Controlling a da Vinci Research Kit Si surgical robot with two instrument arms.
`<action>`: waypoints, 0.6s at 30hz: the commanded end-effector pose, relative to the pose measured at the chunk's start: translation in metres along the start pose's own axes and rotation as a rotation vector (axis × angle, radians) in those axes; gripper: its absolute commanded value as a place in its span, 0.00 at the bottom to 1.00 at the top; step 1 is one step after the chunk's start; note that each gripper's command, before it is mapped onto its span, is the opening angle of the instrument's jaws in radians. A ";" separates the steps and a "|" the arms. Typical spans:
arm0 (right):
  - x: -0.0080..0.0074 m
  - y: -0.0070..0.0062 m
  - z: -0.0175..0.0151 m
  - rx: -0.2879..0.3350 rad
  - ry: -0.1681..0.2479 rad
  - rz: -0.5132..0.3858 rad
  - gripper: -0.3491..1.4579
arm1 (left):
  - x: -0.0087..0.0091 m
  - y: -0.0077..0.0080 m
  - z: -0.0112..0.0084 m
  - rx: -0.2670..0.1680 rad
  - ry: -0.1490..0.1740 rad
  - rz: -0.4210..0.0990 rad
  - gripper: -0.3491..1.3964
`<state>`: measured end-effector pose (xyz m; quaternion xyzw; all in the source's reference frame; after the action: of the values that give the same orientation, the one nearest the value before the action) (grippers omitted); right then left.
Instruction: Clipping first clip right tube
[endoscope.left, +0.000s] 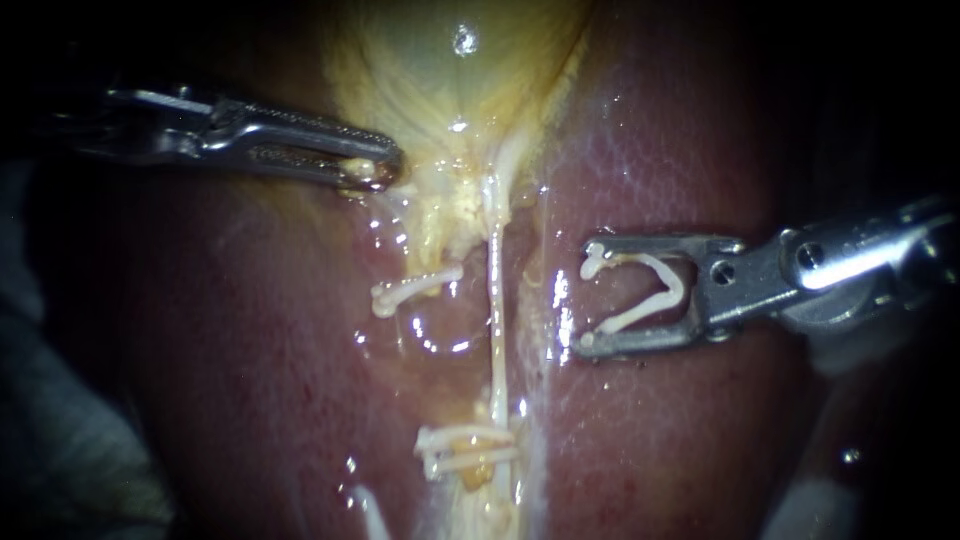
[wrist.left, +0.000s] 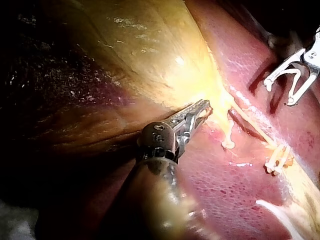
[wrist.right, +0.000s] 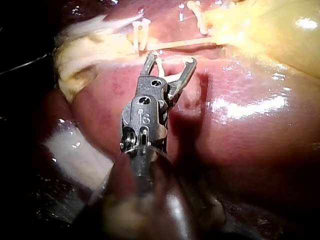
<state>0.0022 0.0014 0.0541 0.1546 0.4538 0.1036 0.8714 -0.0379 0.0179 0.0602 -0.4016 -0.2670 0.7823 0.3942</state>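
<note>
left instrument (endoscope.left: 378, 172): claw grips the gallbladder (endoscope.left: 450, 80), likely to keep things stretched | right instrument (endoscope.left: 590, 295): claw holds a wide-open clip (endoscope.left: 635, 318), ready to bite | right tube (endoscope.left: 495, 300): just left of that clip, not inside yet

Light is strongest on the gallbladder (endoscope.left: 460, 90) and mid-liver (endoscope.left: 650, 420), and the endoscope view's edges sink to near black. Wet glare spots dot both. In the right wrist view, the right instrument (wrist.right: 170, 61) throws a dark shadow on the liver beside its jaws.
</note>
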 end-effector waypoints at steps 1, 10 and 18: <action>0.0000 0.0000 0.0000 0.001 0.000 0.000 0.47 | 0.0001 0.0000 -0.0002 -0.002 0.000 -0.001 0.00; 0.0001 -0.0001 0.0000 0.004 0.001 0.000 0.47 | 0.0030 0.0018 -0.0061 0.032 0.013 -0.017 0.00; 0.0005 -0.0002 0.0005 0.022 0.003 0.002 0.47 | 0.0029 0.0021 -0.0062 0.036 0.021 -0.014 0.00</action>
<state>0.0031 0.0013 0.0539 0.1670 0.4570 0.0982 0.8681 -0.0346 0.0198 0.0539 -0.4010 -0.2520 0.7797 0.4096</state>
